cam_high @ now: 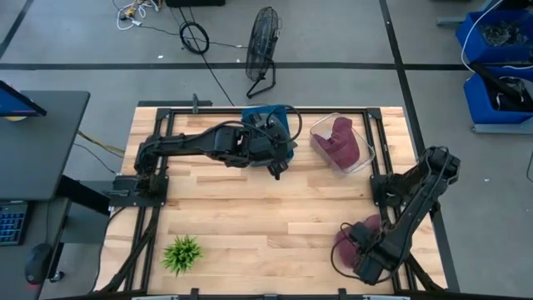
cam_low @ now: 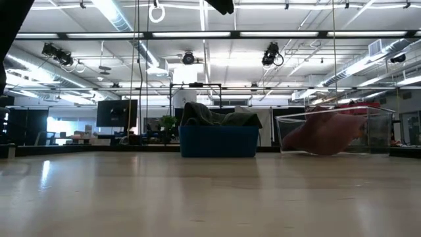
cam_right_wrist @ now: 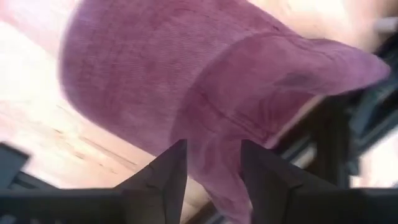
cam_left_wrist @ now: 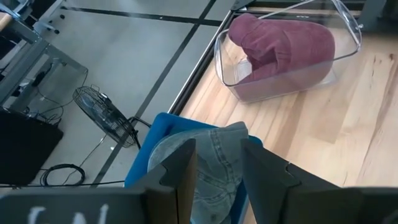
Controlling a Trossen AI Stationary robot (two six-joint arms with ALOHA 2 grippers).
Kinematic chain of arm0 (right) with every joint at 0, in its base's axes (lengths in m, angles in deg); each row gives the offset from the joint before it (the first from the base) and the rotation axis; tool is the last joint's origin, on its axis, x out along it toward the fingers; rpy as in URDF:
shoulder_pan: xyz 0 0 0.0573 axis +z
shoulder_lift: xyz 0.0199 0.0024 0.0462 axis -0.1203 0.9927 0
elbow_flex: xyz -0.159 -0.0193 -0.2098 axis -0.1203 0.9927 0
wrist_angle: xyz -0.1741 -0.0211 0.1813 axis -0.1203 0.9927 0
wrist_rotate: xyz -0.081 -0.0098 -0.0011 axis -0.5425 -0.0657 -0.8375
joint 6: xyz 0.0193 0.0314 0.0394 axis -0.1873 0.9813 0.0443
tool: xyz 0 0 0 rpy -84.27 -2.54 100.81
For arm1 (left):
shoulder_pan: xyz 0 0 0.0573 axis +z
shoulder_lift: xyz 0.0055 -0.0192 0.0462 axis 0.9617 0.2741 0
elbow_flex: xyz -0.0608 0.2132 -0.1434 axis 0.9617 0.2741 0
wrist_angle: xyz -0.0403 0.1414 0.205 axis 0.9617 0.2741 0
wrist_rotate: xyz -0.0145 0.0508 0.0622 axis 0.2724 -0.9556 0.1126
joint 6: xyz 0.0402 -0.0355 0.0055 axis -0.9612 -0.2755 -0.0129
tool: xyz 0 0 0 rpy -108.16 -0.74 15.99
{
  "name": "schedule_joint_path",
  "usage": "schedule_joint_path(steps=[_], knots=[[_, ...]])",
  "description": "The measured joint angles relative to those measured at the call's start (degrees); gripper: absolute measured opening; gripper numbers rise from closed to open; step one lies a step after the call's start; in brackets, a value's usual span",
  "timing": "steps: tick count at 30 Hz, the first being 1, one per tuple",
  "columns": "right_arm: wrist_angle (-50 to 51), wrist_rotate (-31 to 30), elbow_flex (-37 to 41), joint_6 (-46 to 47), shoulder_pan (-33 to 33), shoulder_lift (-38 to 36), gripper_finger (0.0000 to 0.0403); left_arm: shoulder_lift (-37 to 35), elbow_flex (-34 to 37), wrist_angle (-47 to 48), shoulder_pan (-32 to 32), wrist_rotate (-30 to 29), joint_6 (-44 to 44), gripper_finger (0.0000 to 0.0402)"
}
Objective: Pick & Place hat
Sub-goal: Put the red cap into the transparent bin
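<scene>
A maroon hat (cam_high: 351, 236) is near the table's near right corner, and it fills the right wrist view (cam_right_wrist: 186, 74). My right gripper (cam_high: 360, 260) (cam_right_wrist: 214, 168) is down at it, part open. My left gripper (cam_high: 279, 169) (cam_left_wrist: 219, 168) hangs part shut, high above a blue bin (cam_high: 271, 117) at the far edge. A grey denim hat (cam_left_wrist: 211, 149) (cam_low: 217, 117) lies heaped in that bin. The left gripper touches nothing. My right gripper is at the maroon hat, by a fold of cloth (cam_right_wrist: 214, 155) next to the brim, and the fold shows in the gap between the two fingers. The fingers slant down from the near right side. I cannot tell whether the hat rests on the wood.
A clear container (cam_high: 341, 143) (cam_left_wrist: 221, 56) at the far right holds another maroon hat (cam_left_wrist: 280, 46). A small green plant (cam_high: 181, 254) stands near the near left corner. The table's black frame rail (cam_right_wrist: 336, 137) runs close beside the right gripper. Bare wood lies mid-table.
</scene>
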Motion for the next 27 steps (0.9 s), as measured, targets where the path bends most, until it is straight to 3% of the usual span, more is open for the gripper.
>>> schedule_joint_path(steps=[4, 13, 18, 21, 24, 27], knots=[[-4.9, -1.8, 2.2, 0.5, 0.0, 0.1, 0.0152, 0.0, 0.0, 0.0, 0.0, 0.0, -0.9, 0.0126], [-9.6, 1.1, 11.0, -2.2, 0.0, -0.2, 0.0148, 0.0, 0.0, -0.2, 0.0, 0.0, -1.4, 0.0126], [-10.5, 1.1, 10.3, -12.2, -0.5, -0.4, 0.0083, 0.0, 0.0, -0.3, 0.0, 0.0, -0.9, 0.0126], [-6.9, 1.6, 8.0, -18.4, -1.0, -1.4, 0.002, 0.0, 0.0, -0.3, -0.3, 0.0, -0.4, 0.0126], [1.0, -0.8, 4.5, -24.8, -1.4, -3.2, 0.0014, 0.0, 0.0, -0.3, -0.9, 0.0, 0.7, 0.0126], [11.1, -7.3, -0.2, -31.8, -1.5, -3.9, 0.0008, 0.1, 0.0, -0.2, -1.9, 0.0, 1.7, 0.0126]])
